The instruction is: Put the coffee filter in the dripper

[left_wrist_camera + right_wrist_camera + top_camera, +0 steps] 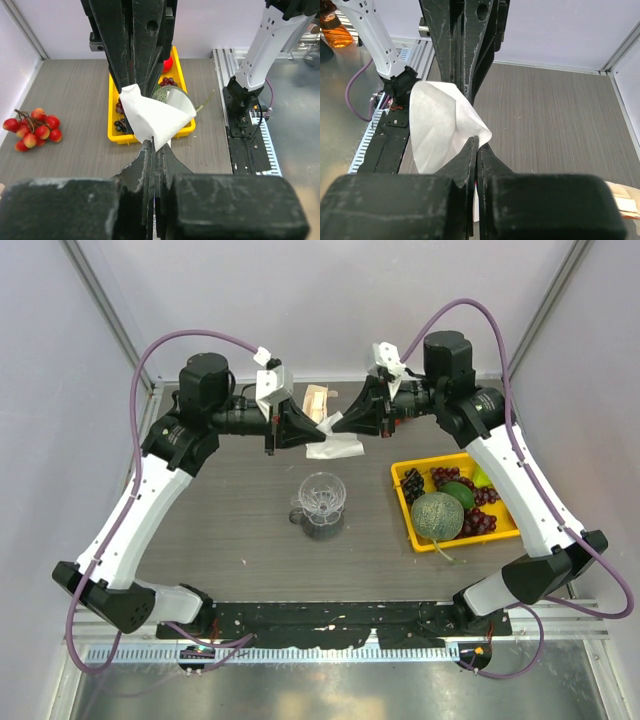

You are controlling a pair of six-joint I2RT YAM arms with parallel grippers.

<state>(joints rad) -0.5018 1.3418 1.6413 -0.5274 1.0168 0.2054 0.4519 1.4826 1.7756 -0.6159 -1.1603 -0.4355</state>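
Overhead view, left to right. The left gripper [316, 437] reaches in from the left with its jaws clenched on one edge of the coffee filter [335, 448]. The filter is a thin white sheet, partly spread and creased, held in the air above the surface [230, 530]. Opposite, the right gripper [338, 427] meets it tip to tip, its jaws likewise pinched shut on the paper. Both wrist views confirm the double hold: each shows its own jaws closed on the filter's near edge and the other arm's jaws closed on the far edge. The dripper [322, 497] stands mouth-up near the middle of the surface, on the side of the held filter nearer the arm bases, apart from it and with nothing inside. A pack of filters [316, 400] lies beyond the grippers, and a yellow tray [402, 502] of fruit sits at the right. Progress, as judged: one filter has been taken up and appears to be partway opened into a cone. What remains is to finish shaping it, carry it over the dripper, seat it point-down and release it.
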